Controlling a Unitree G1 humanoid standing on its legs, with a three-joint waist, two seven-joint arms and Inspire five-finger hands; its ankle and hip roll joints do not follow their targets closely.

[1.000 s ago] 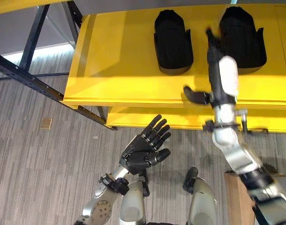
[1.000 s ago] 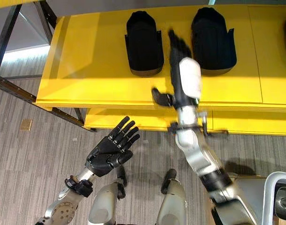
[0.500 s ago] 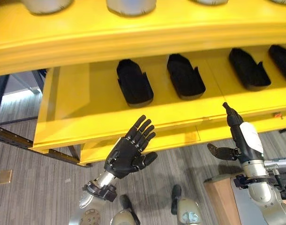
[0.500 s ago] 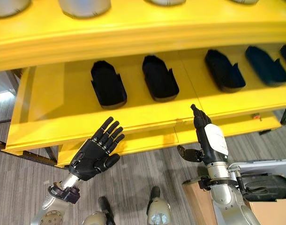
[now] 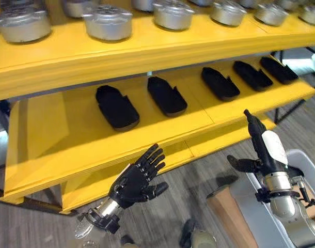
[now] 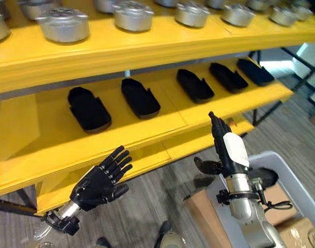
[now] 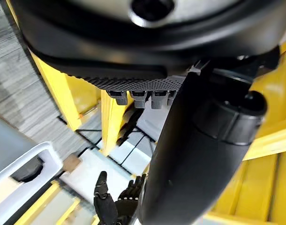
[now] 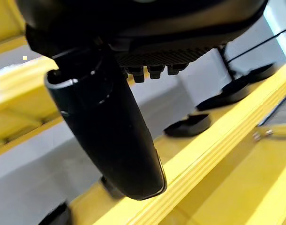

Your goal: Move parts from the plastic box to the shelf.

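Both hands are hanging empty before the yellow shelf [image 5: 147, 139]: left hand [image 5: 136, 180] spread open, right hand [image 5: 261, 147] straight-fingered. Five black parts [image 5: 116, 107] are lying on the shelf beyond them; grey plastic box [image 6: 281, 170] is sitting beside the right arm.

Camera view raised; right hand withdrawn from the shelf.

The right hand [image 5: 266, 150], one second ago extended over the middle shelf [image 5: 69, 134] between two black parts [image 5: 116, 107], now stands upright in front of the shelf edge, fingers straight, above the plastic box [image 5: 307, 165]. The upper shelf's metal parts [image 5: 107, 21] have come into view.
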